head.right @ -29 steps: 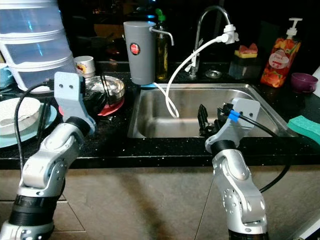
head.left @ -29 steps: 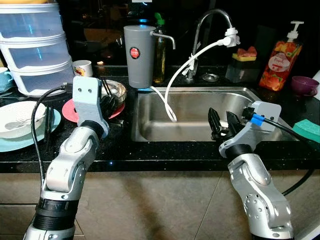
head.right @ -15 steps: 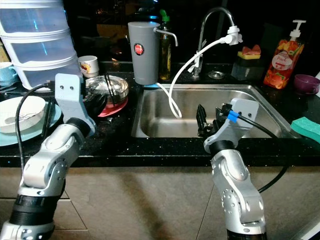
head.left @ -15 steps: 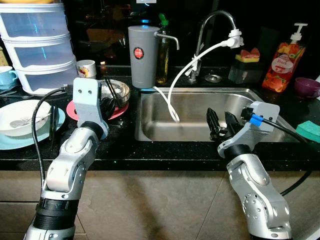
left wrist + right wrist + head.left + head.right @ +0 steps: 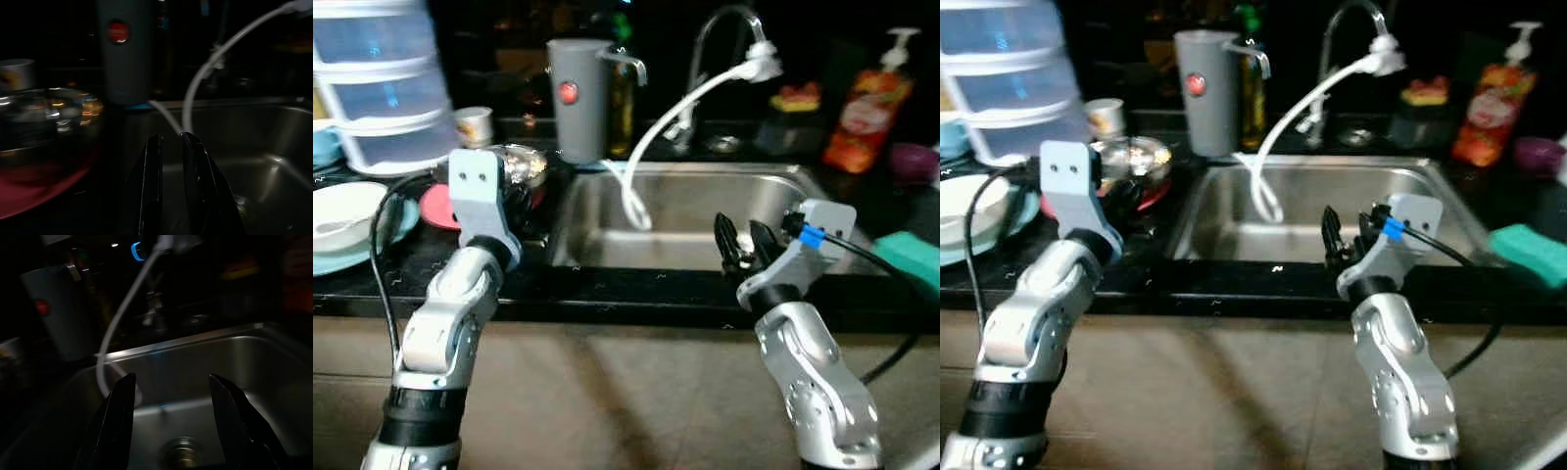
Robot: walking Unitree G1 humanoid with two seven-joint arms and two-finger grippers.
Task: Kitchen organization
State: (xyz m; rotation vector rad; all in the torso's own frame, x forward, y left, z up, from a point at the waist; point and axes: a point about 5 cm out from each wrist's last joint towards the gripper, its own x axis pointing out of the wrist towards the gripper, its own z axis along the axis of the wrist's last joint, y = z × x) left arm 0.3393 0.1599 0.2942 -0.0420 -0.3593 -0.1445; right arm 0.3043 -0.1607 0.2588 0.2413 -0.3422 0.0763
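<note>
My left gripper (image 5: 521, 199) hovers over the black counter beside a shiny metal bowl (image 5: 523, 164) that rests on a red plate (image 5: 436, 206). Its two fingers (image 5: 195, 161) stand almost together with nothing between them. My right gripper (image 5: 740, 241) is open and empty at the front edge of the steel sink (image 5: 705, 211), with its fingers (image 5: 117, 421) spread wide toward the drain (image 5: 182, 450). A white hose (image 5: 675, 108) hangs from the faucet (image 5: 705, 39) into the basin. A grey canister (image 5: 576, 98) stands behind the sink's left corner.
At the left are stacked clear containers (image 5: 382, 88), a white bowl (image 5: 340, 217) on a pale blue plate and a small cup (image 5: 473, 124). An orange soap bottle (image 5: 867, 108), a purple bowl (image 5: 913, 157) and a green sponge (image 5: 911, 250) sit at the right.
The whole picture has shifted a little and turned blurry, so the camera is moving. Both arms hold much the same pose, and neither gripper has changed.
</note>
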